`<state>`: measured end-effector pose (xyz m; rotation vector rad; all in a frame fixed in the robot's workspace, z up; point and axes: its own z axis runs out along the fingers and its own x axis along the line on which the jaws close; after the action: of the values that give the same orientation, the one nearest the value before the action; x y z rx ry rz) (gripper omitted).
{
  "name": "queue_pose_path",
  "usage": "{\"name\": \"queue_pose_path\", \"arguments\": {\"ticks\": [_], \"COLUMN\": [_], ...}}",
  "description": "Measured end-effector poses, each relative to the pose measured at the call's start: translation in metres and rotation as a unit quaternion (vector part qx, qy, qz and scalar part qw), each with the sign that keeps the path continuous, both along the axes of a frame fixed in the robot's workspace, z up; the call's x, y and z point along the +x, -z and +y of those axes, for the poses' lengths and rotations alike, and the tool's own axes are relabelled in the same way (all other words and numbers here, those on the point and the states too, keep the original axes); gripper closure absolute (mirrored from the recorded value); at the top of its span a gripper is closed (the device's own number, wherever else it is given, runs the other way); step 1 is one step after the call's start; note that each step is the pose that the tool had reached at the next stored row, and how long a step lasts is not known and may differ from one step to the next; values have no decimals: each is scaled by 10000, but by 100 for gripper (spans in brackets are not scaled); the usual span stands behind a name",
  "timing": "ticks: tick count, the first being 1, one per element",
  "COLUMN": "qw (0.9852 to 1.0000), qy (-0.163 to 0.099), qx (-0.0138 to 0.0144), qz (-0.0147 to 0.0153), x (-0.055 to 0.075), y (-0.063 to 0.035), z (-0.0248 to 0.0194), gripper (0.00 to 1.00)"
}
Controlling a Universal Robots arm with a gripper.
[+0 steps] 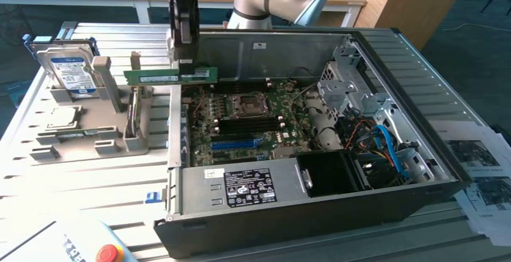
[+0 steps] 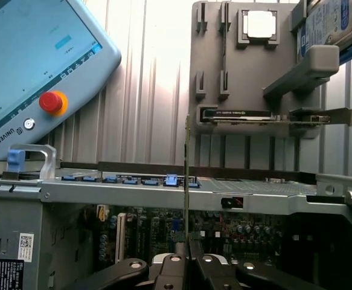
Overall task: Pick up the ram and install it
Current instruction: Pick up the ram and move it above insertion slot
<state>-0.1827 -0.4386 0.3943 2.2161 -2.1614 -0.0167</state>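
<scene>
The gripper (image 1: 186, 64) is hanging over the open computer case (image 1: 319, 214) with its fingers (image 2: 207, 269) clamped tight on the ram (image 1: 160, 76). The stick is riding in the air above the case wall on the exterior view's left, between the grey parts rack (image 1: 80, 136) and the motherboard (image 1: 255, 118). It's pinching the stick from above, I'd say to leave the lower edge free, and it's carrying it level and on edge, long axis running left to right across the exterior view, the longer end poking toward the rack.
</scene>
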Motion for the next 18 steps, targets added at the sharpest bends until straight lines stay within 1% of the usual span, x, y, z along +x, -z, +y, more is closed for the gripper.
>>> {"name": "queue_pose_path", "arguments": {"ticks": [18], "qw": [10000], "qy": [0], "qx": [0], "qz": [9], "x": [198], "y": [0], "z": [-44], "gripper": [88]}}
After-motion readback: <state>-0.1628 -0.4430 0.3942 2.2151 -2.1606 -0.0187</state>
